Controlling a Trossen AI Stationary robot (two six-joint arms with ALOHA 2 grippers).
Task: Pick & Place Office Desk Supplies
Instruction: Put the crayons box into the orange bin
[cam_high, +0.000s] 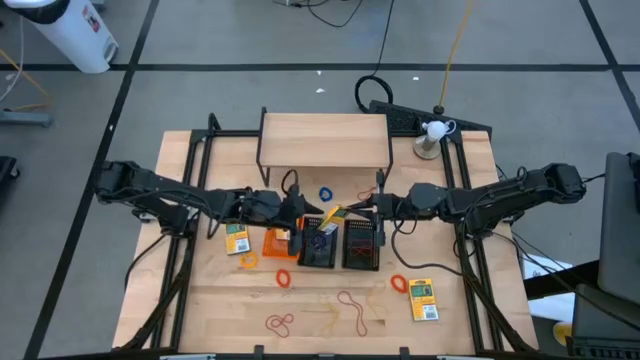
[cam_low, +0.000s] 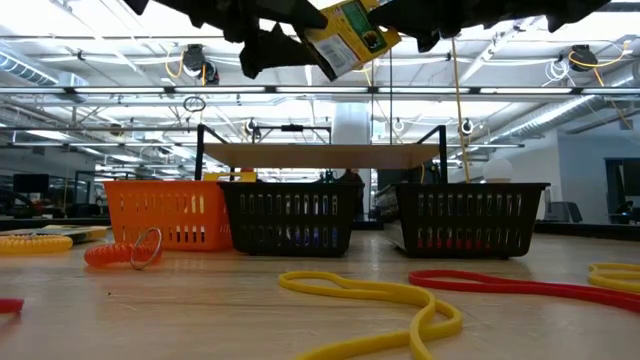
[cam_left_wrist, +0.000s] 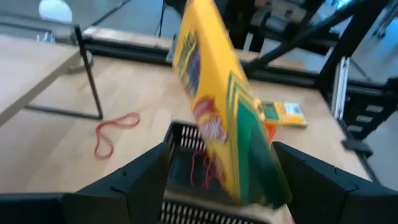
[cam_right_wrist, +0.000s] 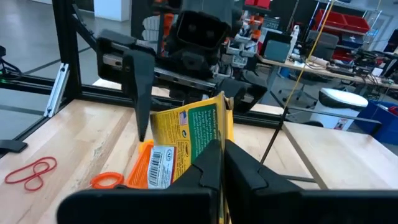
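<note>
A yellow-and-green pack (cam_high: 330, 214) hangs in the air above the middle black mesh bin (cam_high: 319, 246), between my two grippers. My right gripper (cam_right_wrist: 222, 163) comes from the table's right and is shut on it. My left gripper (cam_left_wrist: 221, 186) comes from the table's left and stands open, a finger on either side of the pack's other end (cam_left_wrist: 214, 118); I see no touch there. An orange bin (cam_high: 279, 241) and a second black bin (cam_high: 362, 245) flank the middle one. Two more packs (cam_high: 237, 240) (cam_high: 424, 299) lie flat on the table. My right gripper pinches the pack's edge (cam_right_wrist: 216, 134) nearest to it between its two fingers (cam_right_wrist: 245, 171). The fingers come about level from the table's right. The pack is lifted clear, on edge and tilted, above the bins (cam_low: 350, 35).
A light wooden shelf (cam_high: 325, 140) on black legs stands behind the bins. Rubber-band loops lie scattered: blue (cam_high: 325, 193) by the shelf, orange (cam_high: 283, 277) (cam_high: 399, 284), red (cam_high: 278, 322) and tan (cam_high: 350, 310) toward the near edge. A white lamp-like object (cam_high: 432, 135) sits at the far right.
</note>
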